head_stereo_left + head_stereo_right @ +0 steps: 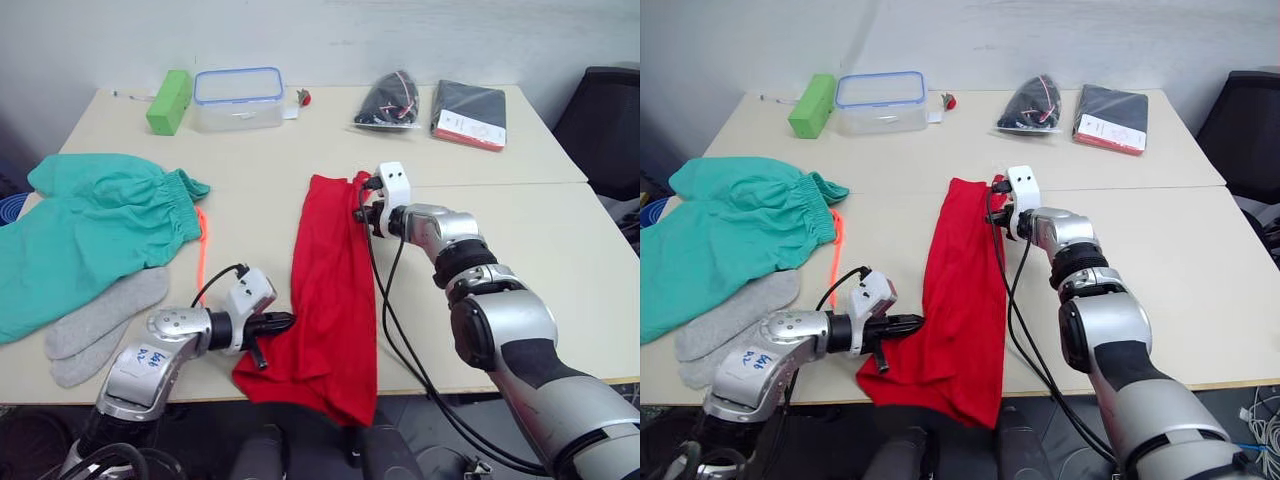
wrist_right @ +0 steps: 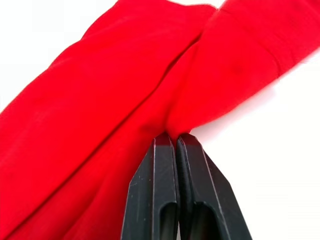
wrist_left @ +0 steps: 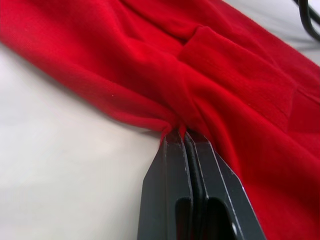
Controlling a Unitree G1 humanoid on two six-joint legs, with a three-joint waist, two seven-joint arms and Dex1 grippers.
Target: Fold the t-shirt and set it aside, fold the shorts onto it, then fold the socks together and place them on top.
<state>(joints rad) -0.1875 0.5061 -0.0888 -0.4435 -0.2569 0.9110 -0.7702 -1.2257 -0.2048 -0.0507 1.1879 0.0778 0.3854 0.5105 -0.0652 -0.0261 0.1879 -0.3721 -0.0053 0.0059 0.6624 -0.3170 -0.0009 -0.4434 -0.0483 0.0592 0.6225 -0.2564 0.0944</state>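
Currently we pinch the limp, bright red cloth t-shirt (image 1: 330, 290): left gripper (image 1: 283, 322) clamps its left edge, right gripper (image 1: 364, 208) its right; expect sag between.

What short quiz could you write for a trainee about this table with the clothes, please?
1. True or false: both grippers, the left gripper and the right gripper, are shut on the t-shirt.
2. What lies nearest the socks? A) the green box B) the shorts C) the clear container
3. Which edge of the table does the t-shirt hang over?

Key
1. True; each pair of fingers pinches red cloth.
2. B
3. The near edge, by the robot.
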